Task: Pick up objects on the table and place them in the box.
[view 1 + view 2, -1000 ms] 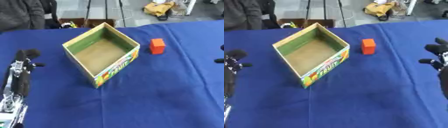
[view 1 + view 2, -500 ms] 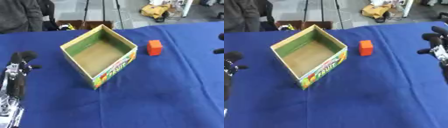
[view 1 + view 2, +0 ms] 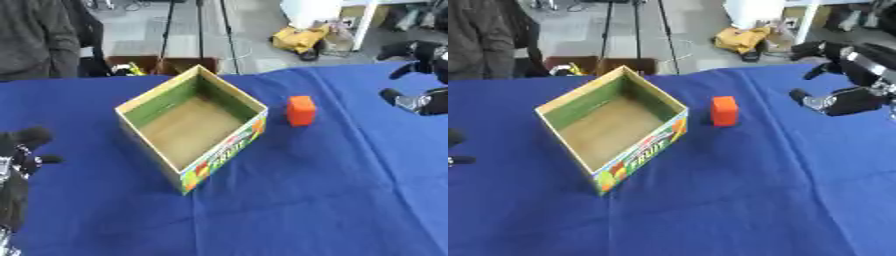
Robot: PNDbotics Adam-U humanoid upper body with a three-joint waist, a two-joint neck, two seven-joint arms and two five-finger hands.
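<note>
While the orange block [image 3: 724, 110] lay right of the box [image 3: 612, 131], the right robot hand [image 3: 846, 75] was held spread, empty, far right; a reach leftward was needed.

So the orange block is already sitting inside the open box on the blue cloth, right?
Not quite. The orange block is outside the box, standing on the blue cloth to the box's right, as the right eye view shows. The box is open and nothing shows inside it.

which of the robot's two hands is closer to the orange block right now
The right hand, raised at the right edge above the blue table, is closer to the orange block. The left hand sits left of the box.
</note>
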